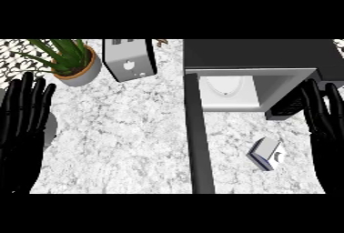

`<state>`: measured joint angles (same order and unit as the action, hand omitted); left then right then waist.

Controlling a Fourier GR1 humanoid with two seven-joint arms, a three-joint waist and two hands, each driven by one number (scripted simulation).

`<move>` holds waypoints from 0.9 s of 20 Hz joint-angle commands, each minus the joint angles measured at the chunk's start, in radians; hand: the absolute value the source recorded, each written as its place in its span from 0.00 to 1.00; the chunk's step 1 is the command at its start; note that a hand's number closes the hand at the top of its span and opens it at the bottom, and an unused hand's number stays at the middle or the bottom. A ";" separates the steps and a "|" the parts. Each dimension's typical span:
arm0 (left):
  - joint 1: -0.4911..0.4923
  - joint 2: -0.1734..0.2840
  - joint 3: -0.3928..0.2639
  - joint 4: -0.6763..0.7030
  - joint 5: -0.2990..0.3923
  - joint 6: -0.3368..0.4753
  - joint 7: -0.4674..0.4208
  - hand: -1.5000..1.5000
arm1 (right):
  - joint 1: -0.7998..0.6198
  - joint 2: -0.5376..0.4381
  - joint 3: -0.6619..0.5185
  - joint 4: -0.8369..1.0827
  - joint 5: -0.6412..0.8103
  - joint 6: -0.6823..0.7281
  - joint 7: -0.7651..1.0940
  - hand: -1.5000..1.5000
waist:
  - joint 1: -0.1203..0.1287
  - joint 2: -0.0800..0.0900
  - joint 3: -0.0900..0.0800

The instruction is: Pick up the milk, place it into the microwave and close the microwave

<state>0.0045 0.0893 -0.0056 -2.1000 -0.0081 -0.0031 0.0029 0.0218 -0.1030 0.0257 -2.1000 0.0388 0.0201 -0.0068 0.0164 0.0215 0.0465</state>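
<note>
The milk [267,154] is a small carton that stands upright on the tabletop [121,136], in front of the open microwave [259,68] & a bit to the right of its cavity. Its long axis runs vertical. Nothing touches it.

The right robot hand [325,123] is the nearer one: it stands just to the right of the carton, near but apart, so the milk lies to the left of that palm and a little lower than the fingertips. This robot hand is spread, fingers straight & pointing up, holding nothing. The left robot hand [23,118] rests at the left edge, also spread and with nothing in it, well apart from the milk, w/ the microwave door [199,136] between them.

That door is swung out toward me, a dark bar across the tabletop, just left of the carton. I think the pick-up is for the right robot hand, moving left & down; the door stays for later.

Farther away: a toaster [129,59] and a potted plant [73,61] at the back left.
</note>
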 commanded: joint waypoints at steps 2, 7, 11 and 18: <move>0.043 -0.026 -0.053 -0.008 -0.057 0.016 -0.017 0.00 | 0.031 0.092 0.035 0.024 0.121 -0.124 -0.051 0.00 | -0.014 -0.022 -0.046; 0.099 -0.087 -0.046 -0.011 -0.002 0.073 0.044 0.00 | -0.036 0.102 0.140 0.002 0.321 -0.421 0.159 0.00 | -0.005 -0.024 -0.049; 0.172 -0.085 -0.068 -0.155 -0.026 0.078 0.114 0.00 | 0.000 0.102 0.301 -0.019 0.453 -0.532 0.228 0.00 | -0.011 -0.025 -0.047; 0.297 -0.046 0.001 -0.252 0.079 0.011 0.110 0.00 | 0.053 0.103 0.500 -0.059 0.715 -0.693 0.412 0.00 | -0.015 -0.025 -0.047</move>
<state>0.2685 0.0381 -0.0178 -2.2799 0.0525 0.0066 0.0652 0.0183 -0.0017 0.4273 -2.0974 0.6135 -0.6100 0.3047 0.0067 -0.0025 -0.0004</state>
